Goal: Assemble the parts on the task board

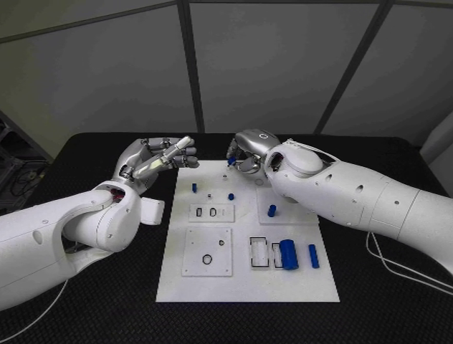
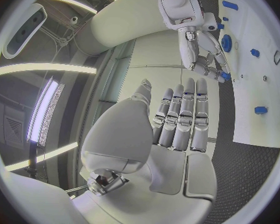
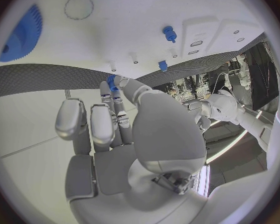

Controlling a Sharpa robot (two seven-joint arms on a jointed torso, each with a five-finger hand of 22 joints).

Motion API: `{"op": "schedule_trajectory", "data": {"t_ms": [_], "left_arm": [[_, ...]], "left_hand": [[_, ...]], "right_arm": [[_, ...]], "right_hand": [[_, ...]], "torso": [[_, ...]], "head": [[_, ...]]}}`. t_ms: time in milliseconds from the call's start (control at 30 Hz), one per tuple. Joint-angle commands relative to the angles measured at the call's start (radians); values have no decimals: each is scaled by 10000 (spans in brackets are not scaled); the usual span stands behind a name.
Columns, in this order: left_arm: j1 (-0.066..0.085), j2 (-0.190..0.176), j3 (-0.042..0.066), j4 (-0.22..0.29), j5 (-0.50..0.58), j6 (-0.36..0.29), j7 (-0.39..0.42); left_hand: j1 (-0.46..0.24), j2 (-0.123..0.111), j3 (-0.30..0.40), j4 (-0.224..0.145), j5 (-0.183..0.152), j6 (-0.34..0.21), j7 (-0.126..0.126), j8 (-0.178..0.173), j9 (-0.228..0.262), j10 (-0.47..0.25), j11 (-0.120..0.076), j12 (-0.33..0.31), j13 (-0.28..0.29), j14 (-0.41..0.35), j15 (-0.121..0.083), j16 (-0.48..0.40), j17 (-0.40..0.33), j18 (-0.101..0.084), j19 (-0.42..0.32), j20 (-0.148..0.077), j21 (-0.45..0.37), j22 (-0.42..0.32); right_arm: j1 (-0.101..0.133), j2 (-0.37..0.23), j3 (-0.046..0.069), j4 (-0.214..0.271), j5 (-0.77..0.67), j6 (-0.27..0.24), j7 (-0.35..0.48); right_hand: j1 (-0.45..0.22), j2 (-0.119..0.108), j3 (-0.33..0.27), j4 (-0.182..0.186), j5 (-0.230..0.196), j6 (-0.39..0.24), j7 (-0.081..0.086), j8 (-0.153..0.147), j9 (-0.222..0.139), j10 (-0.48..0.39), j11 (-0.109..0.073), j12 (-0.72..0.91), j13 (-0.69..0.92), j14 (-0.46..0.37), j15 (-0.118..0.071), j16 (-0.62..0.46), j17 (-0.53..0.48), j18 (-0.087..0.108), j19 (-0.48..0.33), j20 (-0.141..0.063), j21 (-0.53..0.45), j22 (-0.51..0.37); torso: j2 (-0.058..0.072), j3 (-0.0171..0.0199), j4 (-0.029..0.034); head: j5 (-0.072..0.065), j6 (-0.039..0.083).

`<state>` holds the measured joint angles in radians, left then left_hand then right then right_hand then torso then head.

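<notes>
Head view: board (image 1: 249,283) lies lengthwise on the black table (image 1: 392,315), with bare table on both long sides and along its near edge. Left hand (image 1: 163,159) hangs just off the board's far left corner, fingers straight and together, nothing in them. Right hand (image 1: 249,154) hangs over the board's far edge and pinches a small blue part (image 1: 231,152) at its fingertips. On the board stand a peg (image 1: 195,188) and a second peg (image 1: 231,196) at the far end, and a third peg (image 1: 272,211) on the right-hand plate. One thick blue cylinder lies near the right edge, a thinner blue piece (image 1: 313,256) just beside it.

Left wrist view: left hand (image 2: 177,129) is flat, fingers (image 2: 185,115) straight and side by side, holding nothing and clear of the board (image 2: 264,119). Beyond it the right hand (image 2: 209,62) holds the blue part (image 2: 225,76) over the table just at the board's edge. A blue gear (image 2: 226,43) lies on the board behind it, and small pegs (image 2: 261,110) stand apart on the open white surface.

Right wrist view: right hand (image 3: 121,129) clamps the part (image 3: 111,81) between thumb and finger, the rest of the fingers loosely curled. The board (image 3: 134,30) spreads beyond, its edge meeting the table just past the fingertips. A peg (image 3: 170,34) and another peg (image 3: 163,65) stand near that edge; the gear (image 3: 23,32) lies well apart from them.
</notes>
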<state>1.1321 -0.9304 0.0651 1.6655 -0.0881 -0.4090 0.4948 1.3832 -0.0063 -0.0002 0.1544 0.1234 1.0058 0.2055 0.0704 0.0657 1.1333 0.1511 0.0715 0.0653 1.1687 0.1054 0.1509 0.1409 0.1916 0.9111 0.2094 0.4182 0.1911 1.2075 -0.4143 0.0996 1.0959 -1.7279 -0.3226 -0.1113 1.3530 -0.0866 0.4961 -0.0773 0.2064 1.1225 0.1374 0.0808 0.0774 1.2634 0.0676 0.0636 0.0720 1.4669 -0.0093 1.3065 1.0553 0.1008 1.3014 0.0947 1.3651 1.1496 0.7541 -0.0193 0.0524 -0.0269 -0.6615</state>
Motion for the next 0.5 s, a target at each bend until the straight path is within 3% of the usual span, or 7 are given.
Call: {"op": "schedule_trajectory", "data": {"t_ms": [33,200,500], "left_arm": [[23,8,11,9,-37,99,43],[29,2,11,6,-37,98,39],[34,31,12,-7,-37,98,37]], "left_hand": [[-86,-1,-55,-7,-44,-10,50,-46,-10,-71,20,-47,-11,-56,-10,-52,12,-103,-1,40,26,-11],[-86,-1,-55,-7,-44,-10,50,-46,-10,-71,20,-47,-11,-56,-10,-52,12,-103,-1,40,26,-11],[-86,-1,-55,-7,-44,-10,50,-46,-10,-71,20,-47,-11,-56,-10,-52,12,-103,-1,40,26,-11]], "right_arm": [[22,84,6,-152,97,209,146],[22,147,6,-262,98,452,149],[21,288,5,-386,89,622,164]], "right_hand": [[-6,-110,58,-12,-28,-10,28,-24,-3,-3,24,-28,-8,260,-15,30,-19,-125,21,21,46,-5],[-10,-127,59,-18,-31,-16,28,-32,-5,-13,26,-28,-10,256,-13,28,-27,-123,14,24,46,-8],[-25,-147,55,-18,-40,-22,29,-41,-7,-26,30,-27,-13,253,-9,30,-31,-120,-2,29,42,-21]], "torso": [[13,8,-13],[14,13,-46],[22,18,-33]], "head": [[44,0],[72,-1],[73,-2]]}}
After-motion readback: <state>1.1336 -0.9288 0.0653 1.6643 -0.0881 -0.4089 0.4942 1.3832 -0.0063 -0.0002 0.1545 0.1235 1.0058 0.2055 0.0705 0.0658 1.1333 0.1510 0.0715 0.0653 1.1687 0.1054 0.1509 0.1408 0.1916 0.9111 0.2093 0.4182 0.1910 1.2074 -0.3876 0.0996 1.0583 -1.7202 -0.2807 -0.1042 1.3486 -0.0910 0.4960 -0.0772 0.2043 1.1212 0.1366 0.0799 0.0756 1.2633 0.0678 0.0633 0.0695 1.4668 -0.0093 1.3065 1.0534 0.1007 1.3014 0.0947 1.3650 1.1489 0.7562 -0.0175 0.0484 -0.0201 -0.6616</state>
